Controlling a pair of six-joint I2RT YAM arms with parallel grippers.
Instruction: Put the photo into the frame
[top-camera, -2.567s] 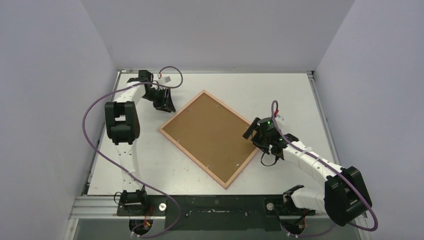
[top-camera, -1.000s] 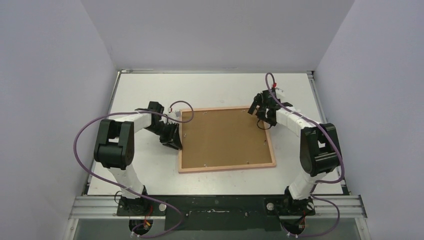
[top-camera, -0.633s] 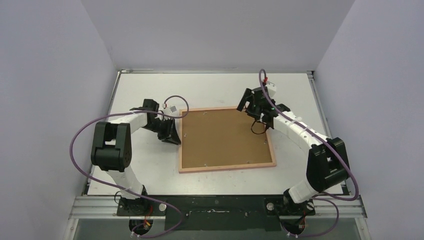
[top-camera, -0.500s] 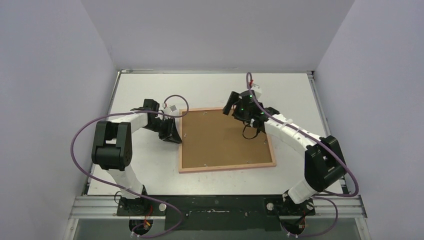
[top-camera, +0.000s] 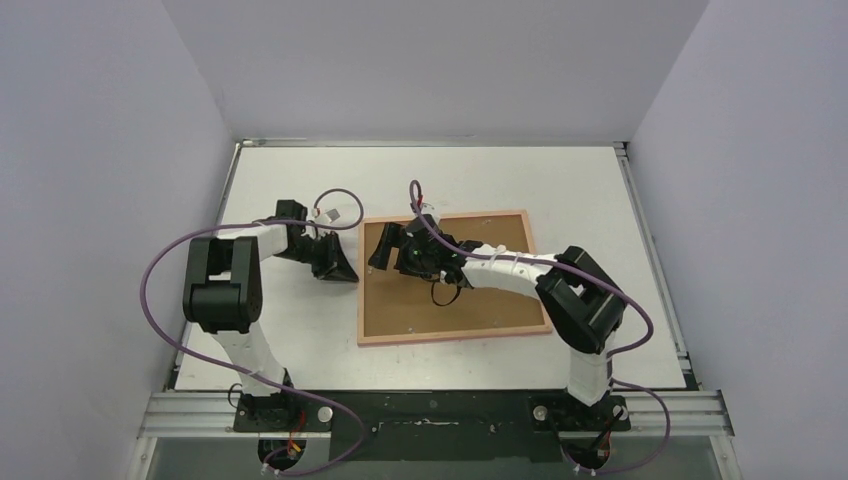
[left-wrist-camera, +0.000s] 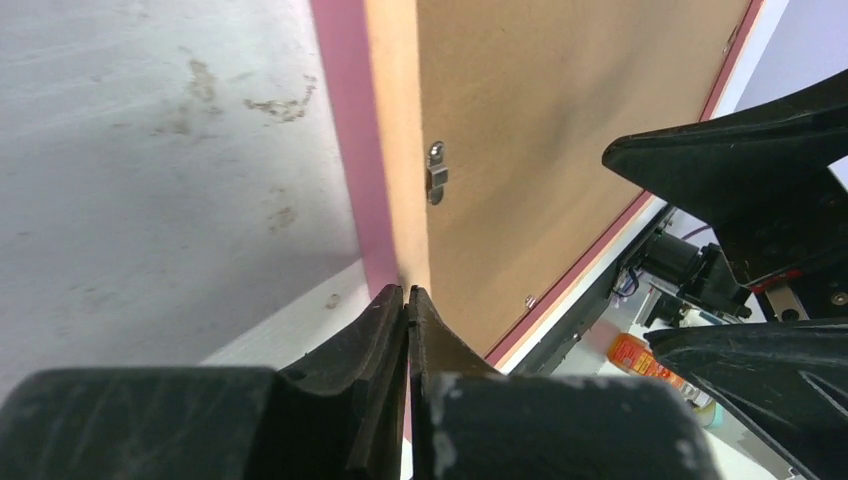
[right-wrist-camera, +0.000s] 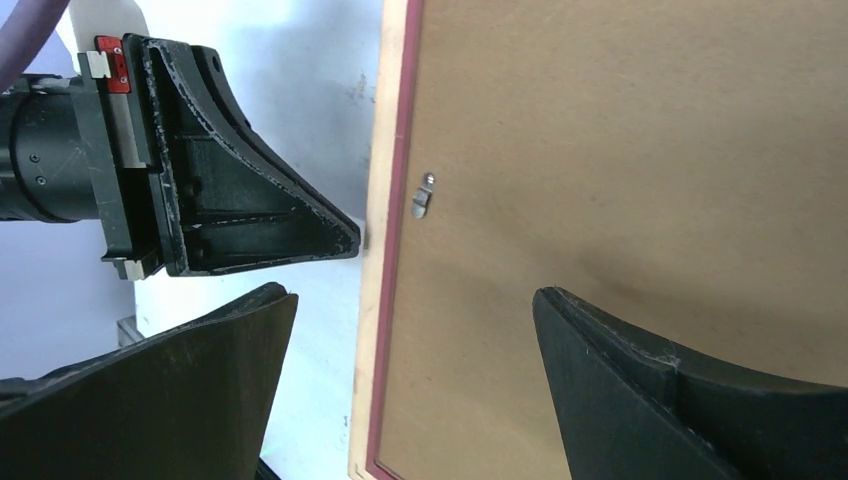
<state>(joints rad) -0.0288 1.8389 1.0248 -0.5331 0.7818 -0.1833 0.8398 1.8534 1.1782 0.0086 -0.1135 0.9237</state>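
**Two grippers converge on the left rail**

Left gripper (top-camera: 340, 268) has just pressed its fingers together, tips against the outer edge of the frame (top-camera: 455, 337), pinching nothing. The frame lies back-up, backing board (top-camera: 495, 285) on; the photo is nowhere visible. Right gripper (top-camera: 385, 250) has swept over from the far right corner, forearm stretched low across the board, jaws spread just inside the left rail by a clip (right-wrist-camera: 423, 195), likely the next thing to turn.

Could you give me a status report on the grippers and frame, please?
Left gripper shut, tips at edge of the frame. Right gripper open above the backing board, near a clip. Frame face down; photo not in view.
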